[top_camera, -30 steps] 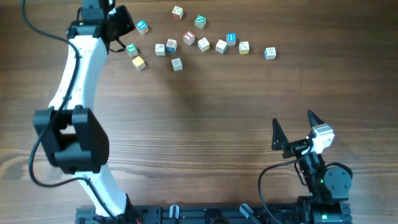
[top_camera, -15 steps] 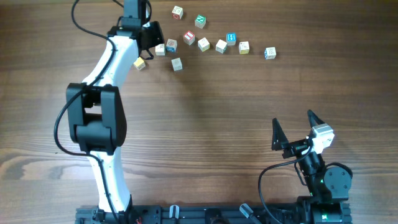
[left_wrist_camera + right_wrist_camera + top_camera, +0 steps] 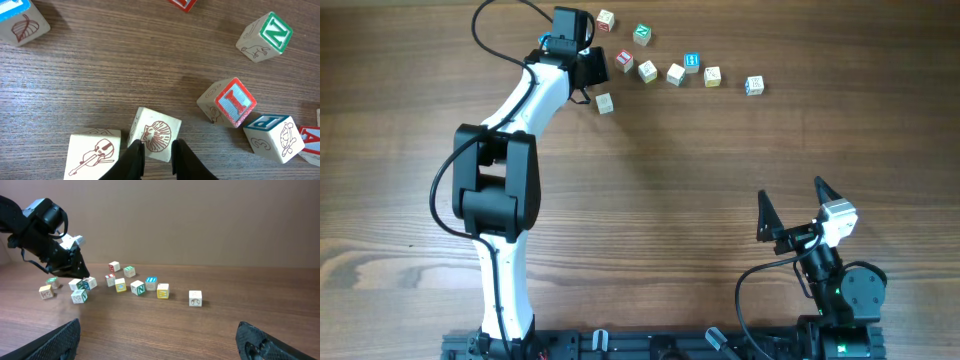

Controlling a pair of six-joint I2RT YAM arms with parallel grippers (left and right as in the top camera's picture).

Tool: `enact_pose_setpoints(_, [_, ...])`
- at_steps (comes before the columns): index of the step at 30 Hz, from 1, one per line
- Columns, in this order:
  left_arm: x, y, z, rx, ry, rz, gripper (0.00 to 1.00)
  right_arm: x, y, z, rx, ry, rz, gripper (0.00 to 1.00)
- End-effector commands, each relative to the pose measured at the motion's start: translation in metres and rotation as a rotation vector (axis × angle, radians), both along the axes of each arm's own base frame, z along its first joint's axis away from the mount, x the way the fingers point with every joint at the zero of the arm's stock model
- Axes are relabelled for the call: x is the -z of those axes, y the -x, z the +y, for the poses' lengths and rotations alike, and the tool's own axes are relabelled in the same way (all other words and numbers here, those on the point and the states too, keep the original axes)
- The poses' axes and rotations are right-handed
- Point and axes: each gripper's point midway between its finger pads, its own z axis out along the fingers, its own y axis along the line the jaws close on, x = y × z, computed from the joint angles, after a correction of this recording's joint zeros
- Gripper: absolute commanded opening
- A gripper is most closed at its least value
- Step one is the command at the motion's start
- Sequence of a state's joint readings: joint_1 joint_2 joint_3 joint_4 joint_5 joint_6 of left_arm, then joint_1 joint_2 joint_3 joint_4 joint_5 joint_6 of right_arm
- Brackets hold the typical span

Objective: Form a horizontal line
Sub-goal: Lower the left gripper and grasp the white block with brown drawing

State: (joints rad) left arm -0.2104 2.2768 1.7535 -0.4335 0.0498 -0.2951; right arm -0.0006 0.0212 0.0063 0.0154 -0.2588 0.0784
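Note:
Small wooden letter cubes lie in a ragged row across the far side of the table, among them white ones (image 3: 648, 71) (image 3: 676, 74), a pale yellow one (image 3: 712, 76) and a blue-marked one (image 3: 753, 86). My left gripper (image 3: 590, 70) reaches over the row's left end and hides some cubes. In the left wrist view its jaws stand a narrow gap apart (image 3: 158, 157), with the near edge of a shell-picture cube (image 3: 156, 134) just past the tips and a violin-picture cube (image 3: 95, 152) beside it. My right gripper (image 3: 790, 190) hangs wide open near the front, holding nothing (image 3: 165, 345).
Loose cubes sit off the row: a red-faced one (image 3: 625, 59), a green one (image 3: 642, 34), a blue one (image 3: 692, 63), a pale one at the back (image 3: 606, 19) and one nearer me (image 3: 605, 102). The left arm's white link (image 3: 535, 100) crosses the left half.
My left arm has swung right along the far row, and now covers the cubes at its left end. Its jaws, shut before, have parted slightly. The right arm has not moved.

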Motion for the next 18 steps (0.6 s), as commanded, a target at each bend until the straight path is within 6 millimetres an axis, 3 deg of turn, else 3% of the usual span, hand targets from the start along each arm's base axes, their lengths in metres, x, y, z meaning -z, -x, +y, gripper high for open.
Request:
enact_pose_setpoints(1, [0.012, 0.005, 0.002, -0.003, -0.009, 0.031, 0.2, -0.003, 0.001, 0.003, -0.014, -0.003, -0.011, 1.0])
enact_pose_setpoints(6, [0.025, 0.012, 0.024, -0.067, -0.114, 0.052, 0.22, -0.003, 0.001, 0.003, -0.014, -0.003, -0.011, 1.0])
enact_pose_setpoints(18, [0.023, 0.009, 0.039, -0.114, -0.182, 0.035, 0.24, -0.003, 0.001, 0.003, -0.014, -0.003, -0.011, 0.99])
